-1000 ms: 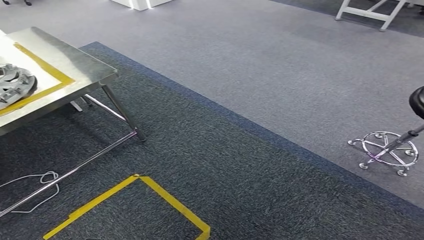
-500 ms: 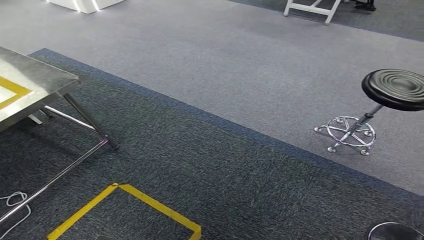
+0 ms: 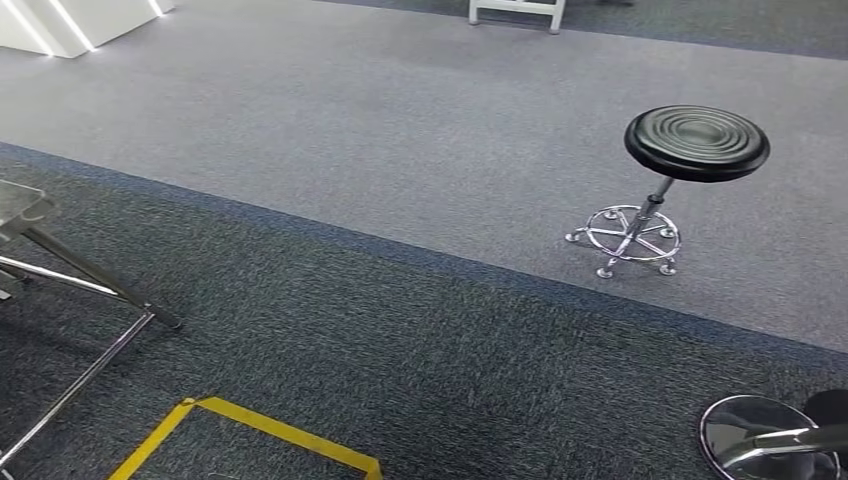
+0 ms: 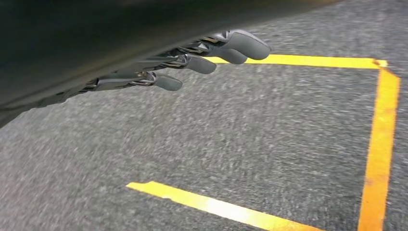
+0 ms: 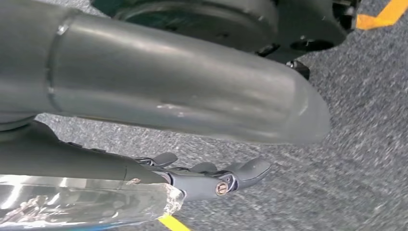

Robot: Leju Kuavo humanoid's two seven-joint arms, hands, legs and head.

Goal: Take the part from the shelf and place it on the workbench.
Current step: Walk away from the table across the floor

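A corner of the steel workbench (image 3: 20, 205) shows at the left edge of the head view, with its thin legs (image 3: 90, 285) on the dark carpet. My left hand (image 4: 192, 62) hangs over the carpet with its fingers stretched out and nothing in them. My right hand (image 5: 207, 179) also hangs over the floor, its thumb (image 5: 192, 96) held wide of the straight fingers and only carpet between them. A glossy clear shape (image 5: 86, 202) lies beside that hand; I cannot tell what it is.
A yellow tape square (image 3: 250, 425) marks the carpet just ahead, and the tape lines (image 4: 380, 144) lie under my left hand. A black round stool (image 3: 697, 142) on a chrome base stands to the right. Another chrome base (image 3: 765, 440) sits at the lower right.
The camera has swung to the right. Most of the workbench and the silver part on it have slid out past the left edge, and the black stool has come fully into view.
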